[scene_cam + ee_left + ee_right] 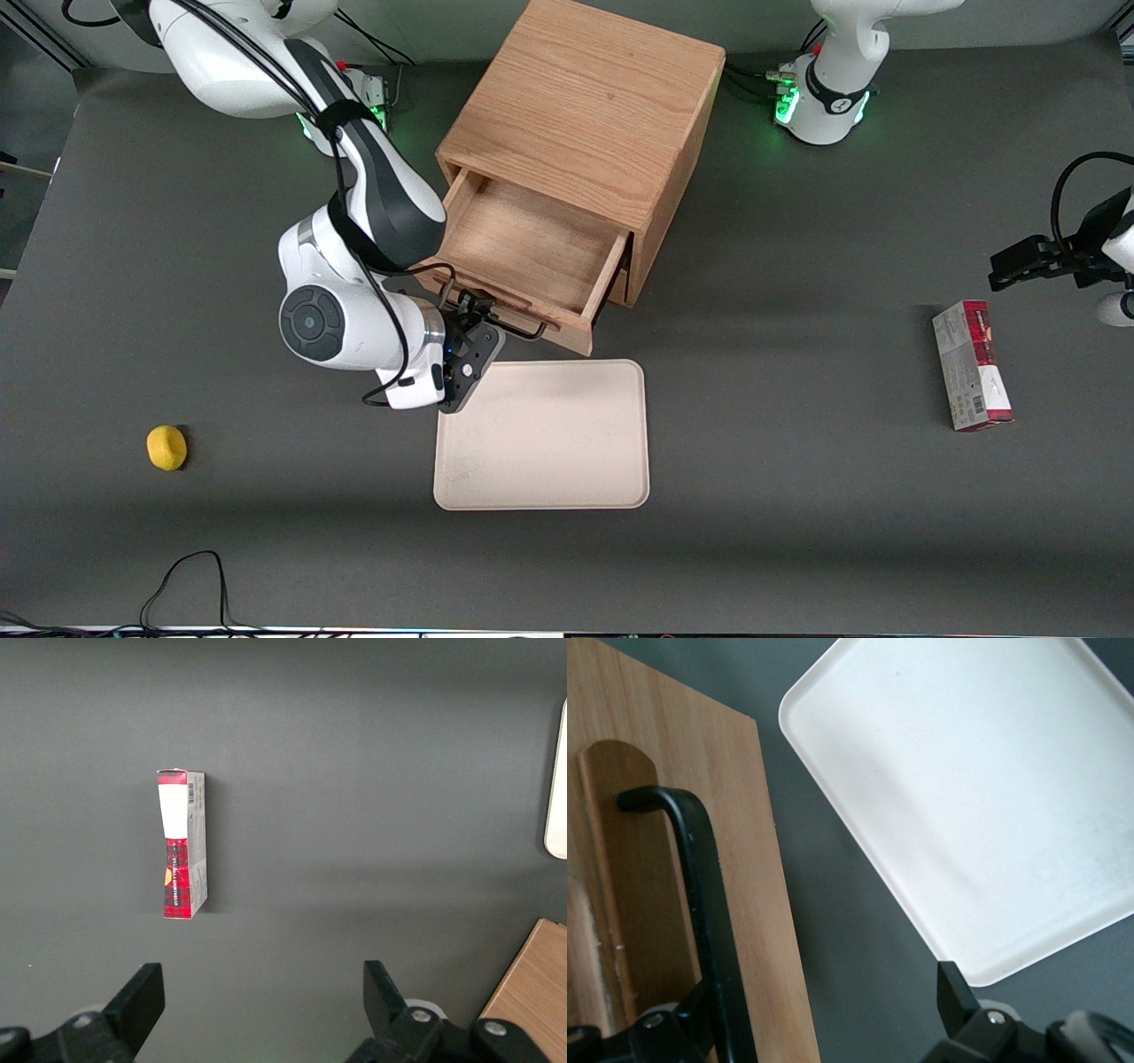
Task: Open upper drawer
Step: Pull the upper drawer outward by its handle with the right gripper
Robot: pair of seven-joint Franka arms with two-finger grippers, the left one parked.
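Observation:
The oak cabinet (585, 106) stands at the middle of the table. Its upper drawer (532, 244) is pulled well out, and its bare wooden inside shows. The drawer front (757, 859) carries a black wire bar handle (518, 326) (700, 886). My right gripper (474, 323) (824, 1019) is in front of the drawer at handle height, with its jaws spread wide. One finger (678, 1032) sits against the handle bar. The other finger (952, 992) hangs over the bare table by the tray. Nothing is clamped between them. The lower drawer is hidden under the upper one.
A cream tray (542, 434) (966, 788) lies just in front of the drawer, nearer the front camera. A small yellow object (166, 447) sits toward the working arm's end. A red and white box (972, 365) (182, 843) lies toward the parked arm's end.

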